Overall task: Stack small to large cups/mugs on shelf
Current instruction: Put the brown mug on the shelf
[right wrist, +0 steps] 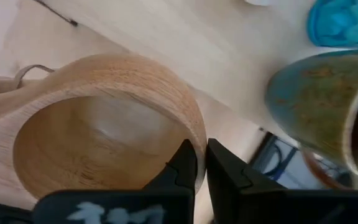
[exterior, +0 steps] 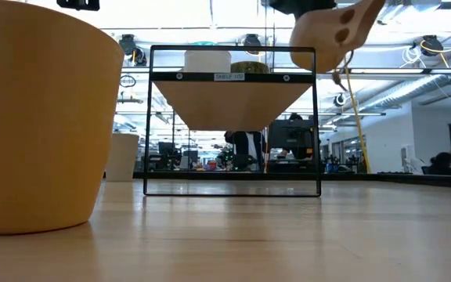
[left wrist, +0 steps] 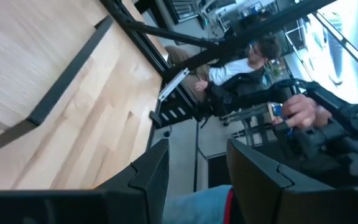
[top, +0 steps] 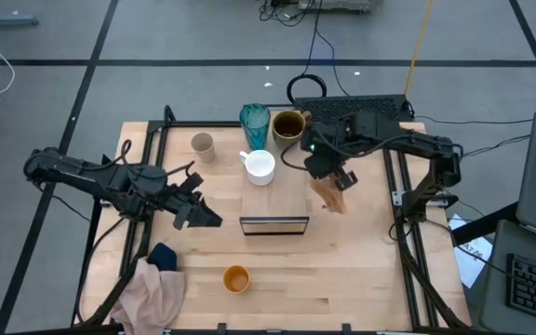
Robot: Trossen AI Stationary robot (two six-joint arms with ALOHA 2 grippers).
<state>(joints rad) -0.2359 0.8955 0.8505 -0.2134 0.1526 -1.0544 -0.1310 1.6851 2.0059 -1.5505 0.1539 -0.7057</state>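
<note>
The light-wood shelf (top: pixel 282 195) stands mid-table, its dark open end toward the near edge. On its far part stand the white mug (top: pixel 261 166), the teal tumbler (top: pixel 255 121) and the olive-brown mug (top: pixel 288 126). The small beige cup (top: pixel 202 145) stands on the table left of the shelf. The orange cup (top: pixel 236 278) stands near the front edge. My right gripper (top: pixel 338 179) is shut on the tan wooden handled cup (top: pixel 331 195), just right of the shelf. My left gripper (top: pixel 198 214) is open and empty, left of the shelf's near end. My right gripper pinches the wooden cup's rim wall (right wrist: pixel 194 140), one finger inside the bowl and one outside. The fingers come from above, slanting from the far right. The cup is lifted clear, above shelf-top height (exterior: pixel 335 31), and tilted, its handle pointing away from the fingers.
A pink and dark-blue cloth (top: pixel 152 284) lies at the table's near left corner. Black frame rails (top: pixel 152 140) run along the table's sides. A person (left wrist: pixel 247 62) is beyond the table in the left wrist view.
</note>
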